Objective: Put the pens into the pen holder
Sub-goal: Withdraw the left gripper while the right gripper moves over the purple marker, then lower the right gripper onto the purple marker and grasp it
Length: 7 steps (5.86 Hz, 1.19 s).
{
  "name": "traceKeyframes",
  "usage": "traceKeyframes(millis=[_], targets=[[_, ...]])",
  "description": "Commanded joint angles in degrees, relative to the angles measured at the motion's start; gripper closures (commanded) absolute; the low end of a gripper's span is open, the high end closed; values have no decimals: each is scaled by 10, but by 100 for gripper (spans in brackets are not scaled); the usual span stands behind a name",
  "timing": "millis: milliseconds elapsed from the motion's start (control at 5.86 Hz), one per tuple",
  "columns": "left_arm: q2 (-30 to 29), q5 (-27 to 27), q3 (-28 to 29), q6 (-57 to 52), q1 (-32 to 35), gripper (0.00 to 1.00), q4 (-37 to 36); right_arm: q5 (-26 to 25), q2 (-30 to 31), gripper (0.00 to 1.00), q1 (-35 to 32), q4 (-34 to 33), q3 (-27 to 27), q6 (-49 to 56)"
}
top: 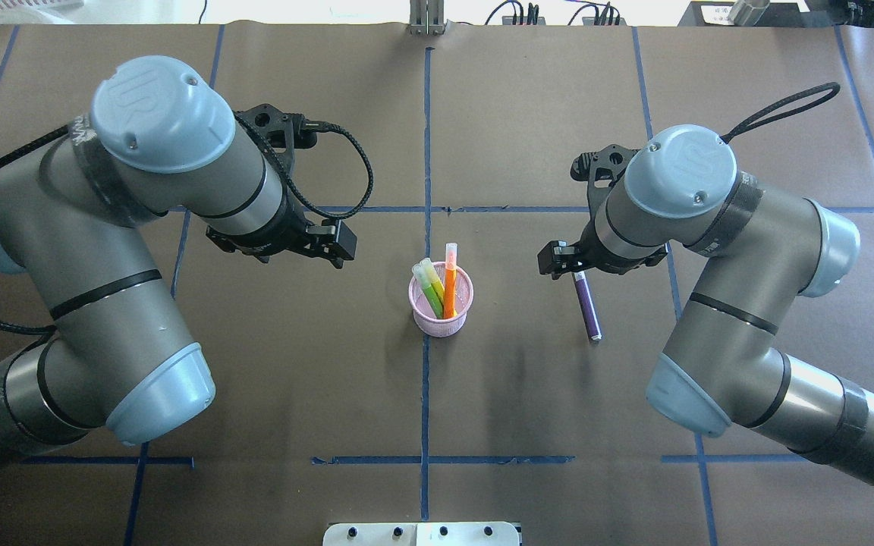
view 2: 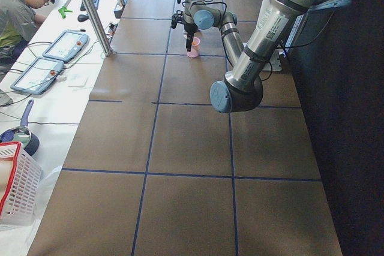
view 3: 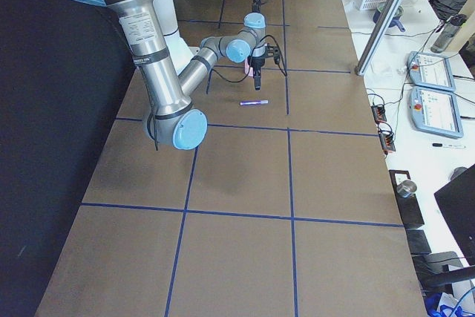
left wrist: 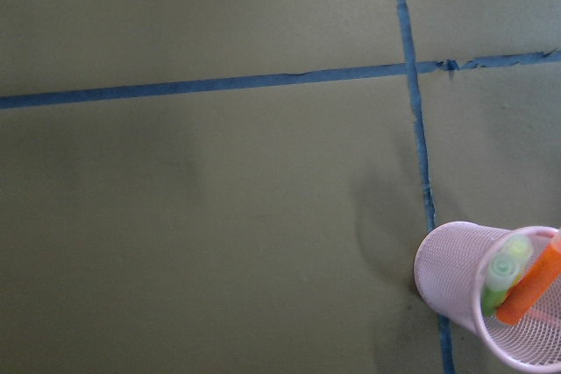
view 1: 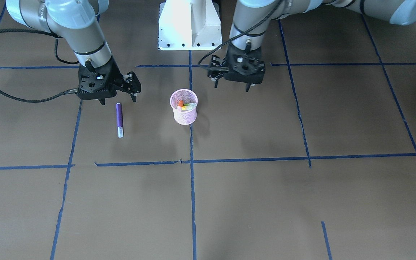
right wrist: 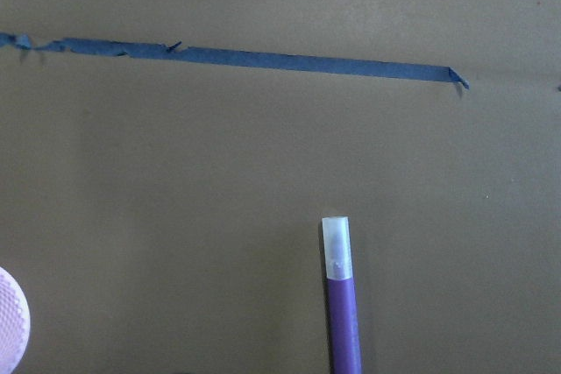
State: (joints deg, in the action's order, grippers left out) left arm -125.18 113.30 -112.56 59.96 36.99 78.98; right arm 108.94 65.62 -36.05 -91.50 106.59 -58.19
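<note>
Right gripper (view 1: 118, 100) hovers empty, jaws spread, over purple pen (view 1: 120, 120) lying flat on table; left gripper (view 1: 231, 86), likewise spread and empty, near pink mesh pen holder (view 1: 183, 116). Overhead: orange pen (top: 450, 284), green pens (top: 432, 296) stand in holder, purple pen well apart. Right wrist: pale cap (right wrist: 336, 247) below centre. Likely light, stiff, slick; pinch mid-barrel.

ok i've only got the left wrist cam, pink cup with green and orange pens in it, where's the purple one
observer: purple pen is lying flat on the table, on the right arm's side of the pen holder, apart from it.
operator: is the right end effector on it yet
observer: no, the right end effector hangs open above the pen, not touching it.
operator: and the left one
observer: left end effector is open and empty, beside the holder.
</note>
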Motion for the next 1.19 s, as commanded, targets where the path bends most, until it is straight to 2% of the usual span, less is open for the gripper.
traceKeyframes(millis=[0,171,682,1023], targets=[[5,1,-7,1,3,0,-1,-3,1,2,2,64,-60,26],[5,2,-10,2,3,0,-1,-3,0,6,3,125,-105,23],[6,2,-13,5,3,0,-1,-3,2,35,5,138,-112,23],[7,2,-13,6,3,0,-1,-4,7,35,8,138,-114,23]])
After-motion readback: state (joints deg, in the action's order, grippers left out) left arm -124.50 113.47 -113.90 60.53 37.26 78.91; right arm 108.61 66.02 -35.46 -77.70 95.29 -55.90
